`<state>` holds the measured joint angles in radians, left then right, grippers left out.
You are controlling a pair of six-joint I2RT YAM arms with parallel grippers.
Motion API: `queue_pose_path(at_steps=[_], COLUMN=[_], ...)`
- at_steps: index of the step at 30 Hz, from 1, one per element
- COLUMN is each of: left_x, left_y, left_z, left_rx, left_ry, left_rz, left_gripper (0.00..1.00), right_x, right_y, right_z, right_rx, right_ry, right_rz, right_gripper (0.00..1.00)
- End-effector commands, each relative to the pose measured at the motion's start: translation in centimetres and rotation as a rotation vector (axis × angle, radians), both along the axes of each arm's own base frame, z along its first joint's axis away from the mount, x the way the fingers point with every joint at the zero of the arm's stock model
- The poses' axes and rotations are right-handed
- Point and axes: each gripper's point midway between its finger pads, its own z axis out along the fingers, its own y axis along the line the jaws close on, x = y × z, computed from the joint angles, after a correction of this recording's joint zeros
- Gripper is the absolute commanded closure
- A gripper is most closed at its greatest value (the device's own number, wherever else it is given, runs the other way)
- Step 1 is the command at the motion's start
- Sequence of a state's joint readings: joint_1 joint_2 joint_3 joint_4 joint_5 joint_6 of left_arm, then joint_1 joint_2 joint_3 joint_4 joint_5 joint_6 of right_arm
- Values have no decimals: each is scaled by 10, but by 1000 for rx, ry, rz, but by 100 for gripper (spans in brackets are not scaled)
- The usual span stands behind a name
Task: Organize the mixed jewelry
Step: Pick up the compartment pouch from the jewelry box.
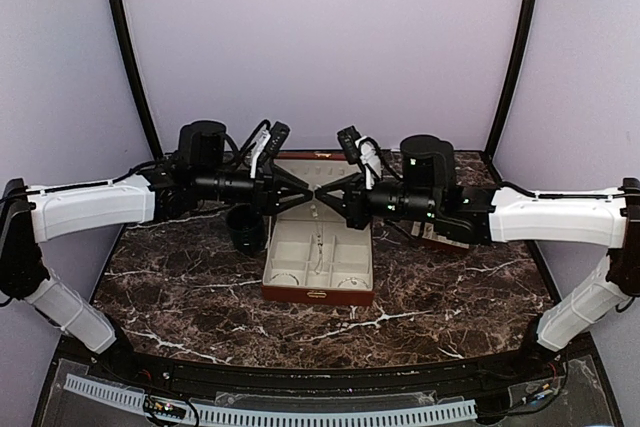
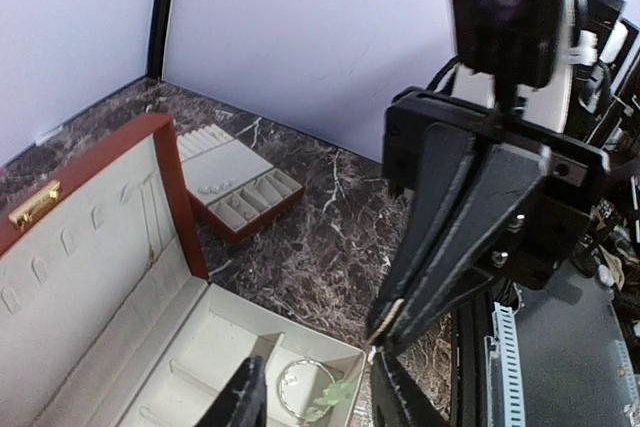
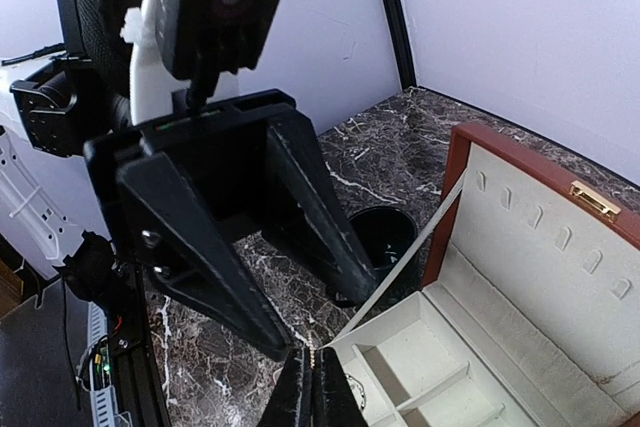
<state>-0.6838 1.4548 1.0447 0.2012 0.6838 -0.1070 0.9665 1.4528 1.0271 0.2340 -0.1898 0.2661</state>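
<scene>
over box [image 1: 318, 294]: left pincer [image 2: 315, 387] parted, holding nothing; right pincer [image 3: 309, 387] closed tight, contents unclear.

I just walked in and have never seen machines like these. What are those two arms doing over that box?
Two robot arms are sorting jewelry. The left gripper and right gripper meet tip to tip above the open red-brown box. The left one's jaws are apart and the right one's are pinched shut. Whether it holds a piece is too small to tell. A thin loop lies in one cream compartment. A dark cup stands beside the box, and a slotted tray sits apart.
</scene>
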Motion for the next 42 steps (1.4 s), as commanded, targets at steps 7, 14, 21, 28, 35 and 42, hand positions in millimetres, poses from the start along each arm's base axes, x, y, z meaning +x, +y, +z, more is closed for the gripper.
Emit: queue_pose_path(at_steps=[7,14,21,28,35,42], left_x=[42,73,105,126,137,131], left_y=[19,23,14,2,6,15], left_z=[-8,-45,-68,-84,-116,-146], left_rx=[77,212,276,371,527,601], left_ry=[-197,-332,-466,-583,-632,-564], left_rz=[246,327,364,349,349,328], left_gripper=[49,64,57,60,60,59], right_x=[23,57,84,97,98,100], right_y=[-10,-26,-47,-58,-56,-51], right_z=[35,44,53,56,55,55], right_rx=[19,-48,-53,-40,-9,-2], right_ry=[-67,-97,-97,-95,-79,-82], right_rz=[-142,-312,-382,-390,-359,-343], right_gripper=[100,100,100,100,100,100])
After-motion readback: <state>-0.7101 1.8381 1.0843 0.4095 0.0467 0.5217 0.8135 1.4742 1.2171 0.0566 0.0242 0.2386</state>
